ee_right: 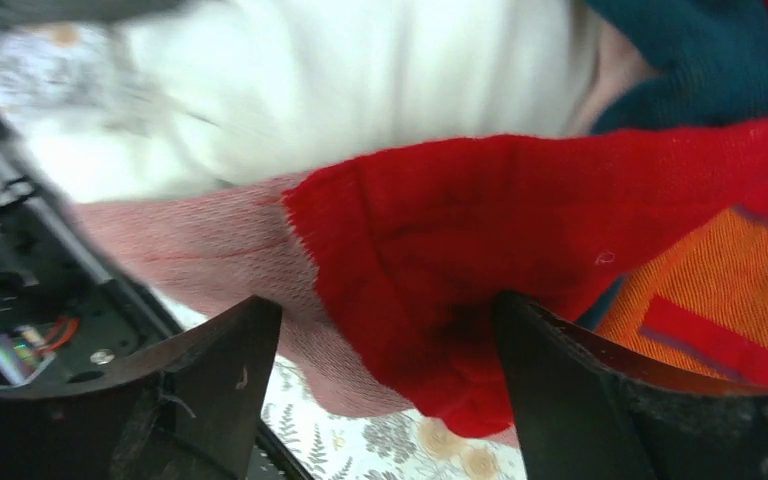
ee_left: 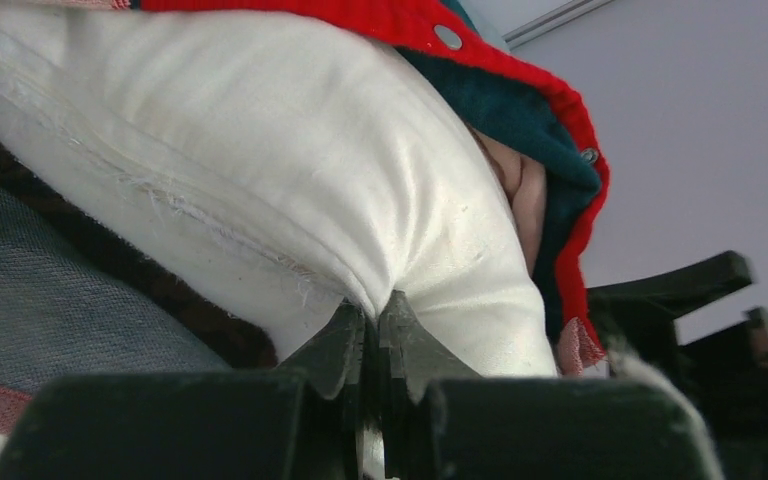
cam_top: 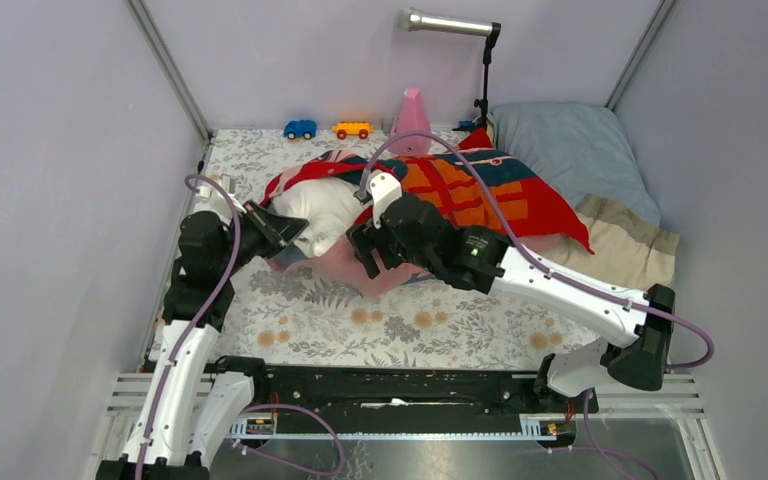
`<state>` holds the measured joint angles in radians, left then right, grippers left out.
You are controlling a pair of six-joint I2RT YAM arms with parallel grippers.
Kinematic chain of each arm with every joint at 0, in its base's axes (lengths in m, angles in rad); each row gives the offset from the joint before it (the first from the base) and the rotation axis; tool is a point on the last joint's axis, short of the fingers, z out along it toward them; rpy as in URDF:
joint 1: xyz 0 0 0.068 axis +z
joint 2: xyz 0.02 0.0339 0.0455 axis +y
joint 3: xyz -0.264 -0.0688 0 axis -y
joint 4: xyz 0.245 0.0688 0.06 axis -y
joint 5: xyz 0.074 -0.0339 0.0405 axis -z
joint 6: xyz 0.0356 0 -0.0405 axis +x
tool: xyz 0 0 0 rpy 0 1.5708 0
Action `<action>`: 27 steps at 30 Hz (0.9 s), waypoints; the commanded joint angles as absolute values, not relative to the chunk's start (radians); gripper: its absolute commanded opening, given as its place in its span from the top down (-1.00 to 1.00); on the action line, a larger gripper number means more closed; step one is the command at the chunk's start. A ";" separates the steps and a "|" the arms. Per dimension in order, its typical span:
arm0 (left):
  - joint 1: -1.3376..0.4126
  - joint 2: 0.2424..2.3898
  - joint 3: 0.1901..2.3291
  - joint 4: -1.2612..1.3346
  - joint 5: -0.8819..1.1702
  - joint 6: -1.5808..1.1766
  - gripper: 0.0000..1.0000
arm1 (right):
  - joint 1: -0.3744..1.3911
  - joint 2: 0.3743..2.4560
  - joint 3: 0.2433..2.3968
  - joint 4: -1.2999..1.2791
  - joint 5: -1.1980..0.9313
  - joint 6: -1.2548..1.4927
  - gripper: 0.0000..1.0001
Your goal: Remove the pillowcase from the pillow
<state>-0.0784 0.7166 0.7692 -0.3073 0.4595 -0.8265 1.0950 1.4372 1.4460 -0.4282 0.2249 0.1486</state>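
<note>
Hiding most of pillow (cam_top: pixel 325 205), pillowcase (cam_top: pixel 480 190); left jaws pinch exposed corner.

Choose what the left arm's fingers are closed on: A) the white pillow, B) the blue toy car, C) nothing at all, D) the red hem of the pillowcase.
A: the left wrist view shows the left arm's fingers pressed together on a fold of the white pillow, while the pillowcase lies beyond them.
</note>
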 commanded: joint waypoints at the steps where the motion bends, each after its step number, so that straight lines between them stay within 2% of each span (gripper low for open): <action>1: -0.080 0.704 0.914 -0.220 0.474 -0.796 1.00 | 1.100 1.396 1.360 -0.414 0.457 0.137 -0.52; 3: -0.080 0.709 0.961 -0.279 0.421 -0.760 1.00 | 1.101 1.369 1.305 -0.400 0.507 0.151 -0.23; 8: -0.079 0.735 1.091 -0.504 0.166 -0.639 1.00 | 1.090 1.234 1.086 -0.301 0.586 0.168 -0.03; 11: -0.080 0.726 1.114 -0.544 0.083 -0.614 1.00 | 1.000 1.206 1.010 -0.310 0.631 0.235 0.12; 14: -0.080 0.698 1.105 -0.544 0.045 -0.622 1.00 | 0.838 1.163 0.920 -0.309 0.701 0.370 0.08; 17: -0.080 0.679 1.083 -0.530 0.059 -0.629 1.00 | 0.693 1.086 0.833 -0.256 0.628 0.445 0.06; 19: -0.080 0.666 1.052 -0.484 0.142 -0.629 1.00 | 0.672 1.036 0.817 -0.227 0.547 0.420 -0.05; 20: -0.080 0.661 1.032 -0.453 0.196 -0.630 1.00 | 0.672 1.014 0.823 -0.215 0.481 0.374 -0.22; 21: -0.080 0.658 1.010 -0.420 0.262 -0.634 1.00 | 0.673 0.993 0.837 -0.209 0.386 0.336 -0.53; 22: -0.079 0.659 0.988 -0.382 0.323 -0.641 1.00 | 0.673 0.975 0.855 -0.208 0.304 0.313 -0.74; 23: -0.079 0.662 0.968 -0.351 0.383 -0.659 1.00 | 0.673 0.963 0.883 -0.214 0.235 0.303 -0.87; 24: -0.080 0.666 0.938 -0.315 0.434 -0.675 1.00 | 0.673 0.956 0.914 -0.224 0.173 0.297 -0.95; 27: -0.080 0.672 0.879 -0.235 0.515 -0.730 1.00 | 0.675 0.985 1.045 -0.297 0.002 0.288 -0.96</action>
<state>-0.0849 0.6804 0.9215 -0.5121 0.3412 -0.6697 0.6731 0.9840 0.8749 -0.2787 0.2863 0.3286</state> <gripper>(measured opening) 0.043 0.975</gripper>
